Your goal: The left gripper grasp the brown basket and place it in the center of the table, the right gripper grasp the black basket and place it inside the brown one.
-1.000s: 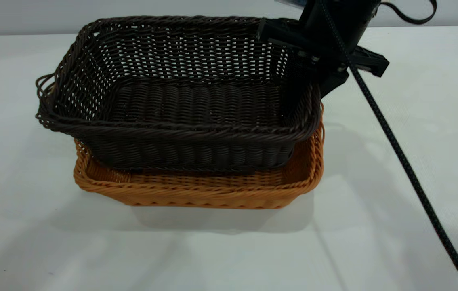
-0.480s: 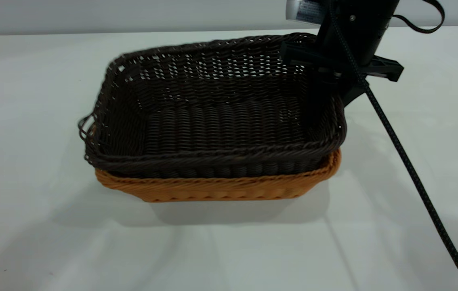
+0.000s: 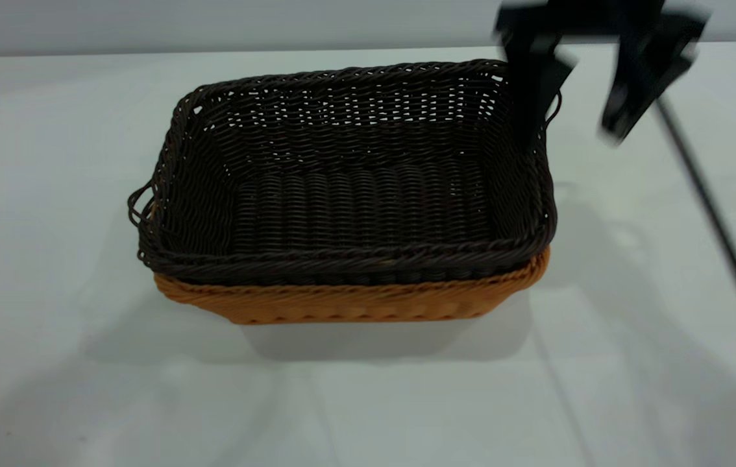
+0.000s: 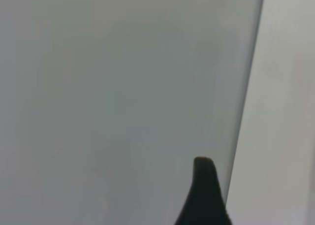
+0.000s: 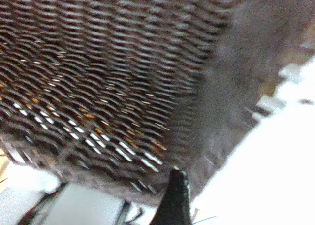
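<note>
The black basket [image 3: 355, 194] sits nested inside the brown basket [image 3: 355, 301] on the white table [image 3: 50, 162]. Only a band of the brown basket's front wall shows below the black rim. My right gripper [image 3: 569, 133] is open and blurred, just above the black basket's far right corner. One finger hangs by the rim and the other is out over the table; it holds nothing. In the right wrist view the black weave [image 5: 108, 72] fills the picture, with one fingertip [image 5: 176, 198] in front. My left gripper is out of the exterior view; only a dark part of it [image 4: 204, 195] shows in the left wrist view.
The right arm's braided cable [image 3: 718, 227] runs down across the table at the right. Bare white tabletop [image 3: 368, 408] lies all round the baskets. A pale wall [image 3: 212, 26] stands behind the table.
The black basket has gone down into the brown one and shifted right with it. My right gripper has opened, let go of the rim and risen a little.
</note>
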You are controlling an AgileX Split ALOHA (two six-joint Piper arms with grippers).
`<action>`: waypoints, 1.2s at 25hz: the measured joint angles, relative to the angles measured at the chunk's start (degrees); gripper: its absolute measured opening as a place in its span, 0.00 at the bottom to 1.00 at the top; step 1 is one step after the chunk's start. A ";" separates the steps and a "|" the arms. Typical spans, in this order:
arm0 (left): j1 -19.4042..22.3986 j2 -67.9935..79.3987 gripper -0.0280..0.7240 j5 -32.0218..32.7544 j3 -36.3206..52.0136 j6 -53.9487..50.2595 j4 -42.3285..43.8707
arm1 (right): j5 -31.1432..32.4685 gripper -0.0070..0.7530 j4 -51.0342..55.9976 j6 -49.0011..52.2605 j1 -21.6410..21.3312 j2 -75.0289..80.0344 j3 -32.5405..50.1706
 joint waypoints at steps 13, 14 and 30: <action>0.00 -20.34 0.71 33.36 0.00 -39.87 12.87 | 5.95 0.74 -5.29 4.76 -0.10 -42.27 3.42; 0.00 -21.38 0.71 36.54 0.00 -44.28 14.85 | 6.12 0.74 -5.29 4.79 -0.10 -45.28 5.22; 0.00 -32.86 0.71 41.37 29.15 -63.83 11.24 | -1.83 0.73 -9.30 5.94 -0.10 -99.48 54.60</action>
